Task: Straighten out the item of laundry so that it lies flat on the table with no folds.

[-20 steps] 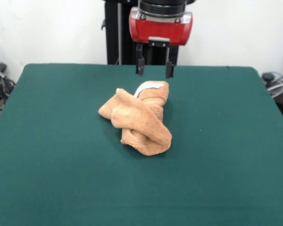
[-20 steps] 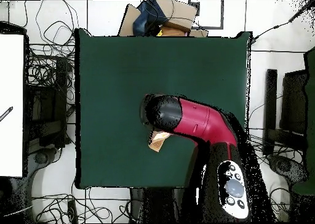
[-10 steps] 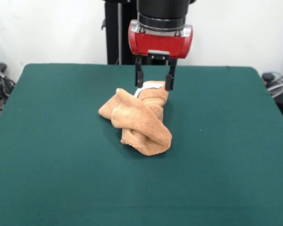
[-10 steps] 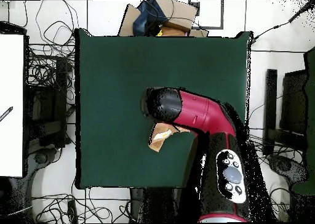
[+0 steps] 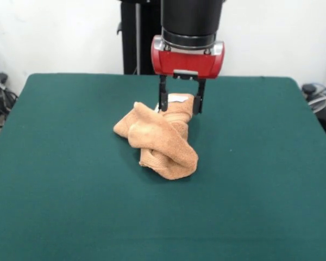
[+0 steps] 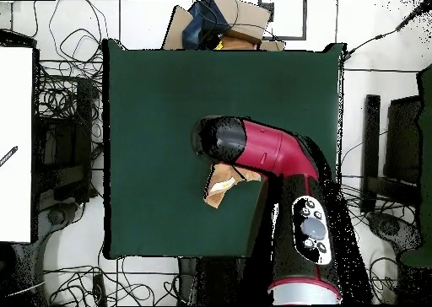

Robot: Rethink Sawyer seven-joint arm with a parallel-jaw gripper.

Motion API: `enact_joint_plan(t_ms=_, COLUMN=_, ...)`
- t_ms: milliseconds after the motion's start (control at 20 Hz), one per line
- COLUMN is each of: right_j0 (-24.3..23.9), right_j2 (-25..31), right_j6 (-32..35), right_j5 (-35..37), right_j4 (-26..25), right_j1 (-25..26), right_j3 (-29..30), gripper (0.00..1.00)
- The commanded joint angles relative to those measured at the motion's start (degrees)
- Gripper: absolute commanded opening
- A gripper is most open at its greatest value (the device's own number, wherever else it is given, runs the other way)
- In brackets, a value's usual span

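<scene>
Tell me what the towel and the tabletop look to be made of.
Towel: soft tan terry, likely cotton; its surface is nubby and it slumps in thick rolled folds. Table: dark green matte covering, probably felt; it shows no glare or grain.

Arm (image 5: 191, 22) comes straight down from the top of the front view, wrist vertical, red housing level. Gripper (image 5: 181, 102) points down, two black fingers (image 5: 163, 99) parted with a clear gap between them. From overhead, the red and black arm (image 6: 274, 156) reaches in from its base at the bottom edge.
</scene>
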Motion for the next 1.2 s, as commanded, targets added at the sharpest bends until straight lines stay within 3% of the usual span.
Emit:
enact_joint_plan(t_ms=50, right_j0=0.7, right_j2=4.1, right_j6=5.4, right_j5=-5.1, right_j4=-2.3, right_j1=2.6, right_j3=1.8, gripper=1.00)
enact_joint_plan(t_ms=800, right_j0=-1.8, right_j2=4.8, right_j6=4.5, right_j5=-10.3, right_j4=-3.1, right_j1=0.5, right_j3=9.1, gripper=1.00)
enact_joint_plan(t_ms=1200, right_j0=2.6, right_j2=0.6, right_j6=7.2, right_j5=-11.3, right_j4=-4.6, right_j1=1.3, right_j3=8.5, gripper=1.00)
